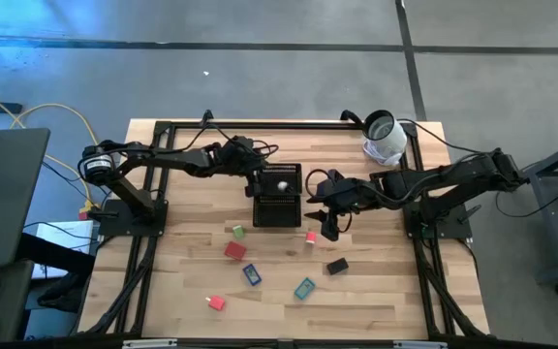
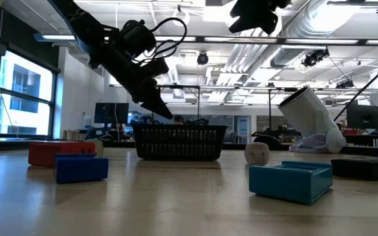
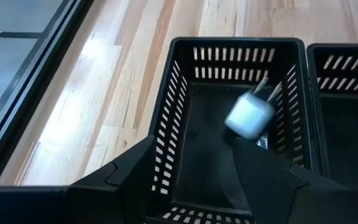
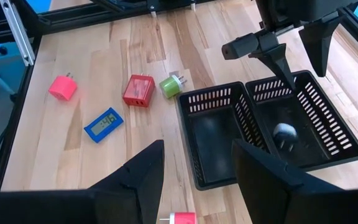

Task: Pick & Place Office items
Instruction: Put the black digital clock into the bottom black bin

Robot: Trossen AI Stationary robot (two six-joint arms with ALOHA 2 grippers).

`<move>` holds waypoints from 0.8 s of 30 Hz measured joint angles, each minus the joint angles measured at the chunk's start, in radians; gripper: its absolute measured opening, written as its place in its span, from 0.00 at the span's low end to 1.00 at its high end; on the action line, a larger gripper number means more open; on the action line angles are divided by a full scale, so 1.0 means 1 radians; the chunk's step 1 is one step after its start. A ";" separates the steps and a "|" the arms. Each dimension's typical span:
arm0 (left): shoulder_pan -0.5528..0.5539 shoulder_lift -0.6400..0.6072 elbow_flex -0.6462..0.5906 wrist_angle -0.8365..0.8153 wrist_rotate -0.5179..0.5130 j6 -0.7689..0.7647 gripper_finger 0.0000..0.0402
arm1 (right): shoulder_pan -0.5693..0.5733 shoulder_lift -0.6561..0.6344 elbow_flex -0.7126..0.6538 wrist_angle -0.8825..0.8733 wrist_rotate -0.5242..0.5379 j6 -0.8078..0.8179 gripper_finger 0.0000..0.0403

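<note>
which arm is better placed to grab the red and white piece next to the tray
Right, probably. The right tool hangs open almost over the red-and-white piece, just off the black tray. The left tool is open over the tray, above a white piece in its compartment.

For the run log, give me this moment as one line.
left gripper: open over tray | white charger: dropping into tray | right gripper: open, waiting beside tray
</note>
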 joint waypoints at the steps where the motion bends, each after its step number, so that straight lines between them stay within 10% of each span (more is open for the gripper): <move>1: 0.000 0.000 0.000 0.007 0.000 -0.006 0.52 | 0.000 0.000 0.000 -0.003 0.000 0.000 0.43; 24: -0.286 -0.299 0.000 -0.287 0.002 -0.186 0.52 | 0.000 0.000 0.000 -0.074 -0.019 0.025 0.43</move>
